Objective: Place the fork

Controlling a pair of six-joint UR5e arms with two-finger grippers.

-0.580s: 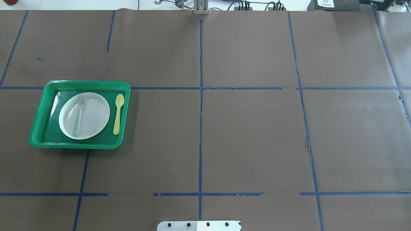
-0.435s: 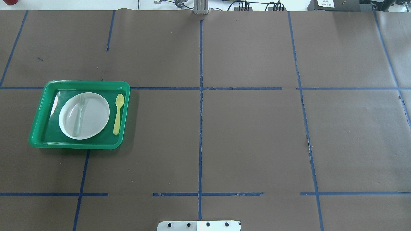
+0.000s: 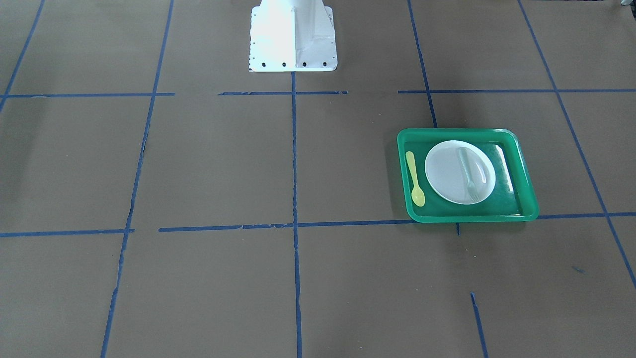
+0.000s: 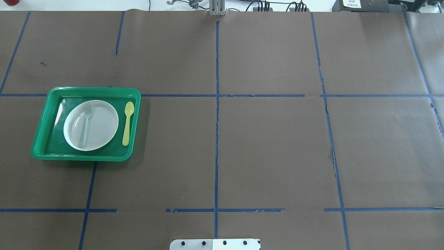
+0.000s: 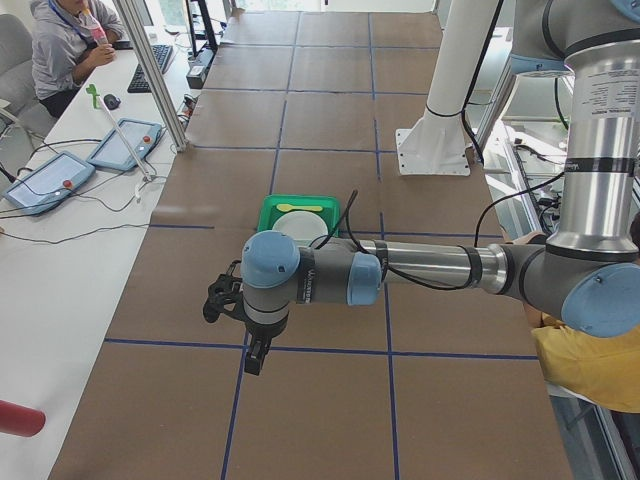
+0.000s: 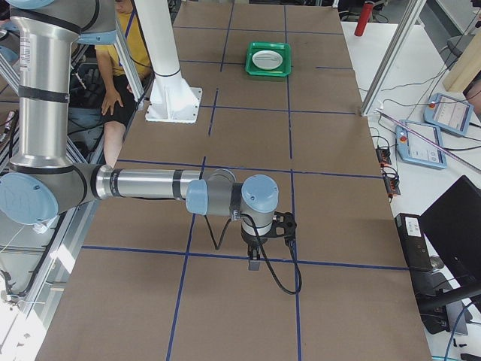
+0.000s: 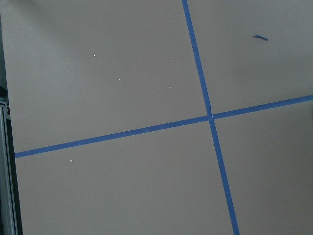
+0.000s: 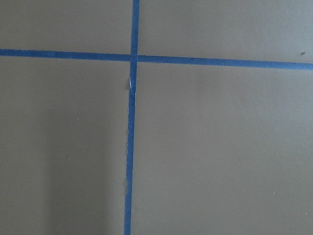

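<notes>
The pale fork [image 4: 85,125] lies on the left part of a white plate [image 4: 100,126] inside a green tray [image 4: 93,89] on the table's left half, tines pointing away from the robot. It also shows in the front-facing view [image 3: 468,174]. A yellow-green spoon [image 4: 127,123] lies in the tray to the plate's right. My left gripper [image 5: 256,362] shows only in the left side view, above the table well short of the tray [image 5: 300,205]. My right gripper [image 6: 254,263] shows only in the right side view, far from the tray [image 6: 268,59]. I cannot tell whether either is open or shut.
Blue tape lines cross the brown table cover. The robot's white base plate [image 4: 215,244] sits at the near middle edge. A side table with tablets [image 5: 125,145] and a seated person [image 5: 65,45] lies beyond the far edge.
</notes>
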